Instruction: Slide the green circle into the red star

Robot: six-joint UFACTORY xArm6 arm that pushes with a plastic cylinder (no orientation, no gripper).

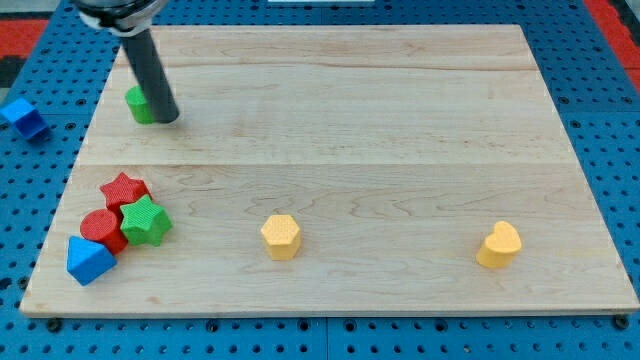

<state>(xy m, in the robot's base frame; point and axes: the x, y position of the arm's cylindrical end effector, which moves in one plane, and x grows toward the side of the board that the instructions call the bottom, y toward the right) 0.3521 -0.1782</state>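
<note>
The green circle [139, 104] sits near the upper left of the wooden board [400, 130], partly hidden behind my rod. My tip [166, 119] rests on the board touching the circle's right side. The red star [124, 189] lies at the lower left, well below the circle, at the top of a cluster of blocks.
Packed with the red star are a green star [146, 221], a red circle [102, 229] and a blue block [89, 260]. A yellow hexagon [281, 237] sits at the lower middle, a yellow heart [499, 245] at the lower right. A blue block [23, 116] lies off the board's left.
</note>
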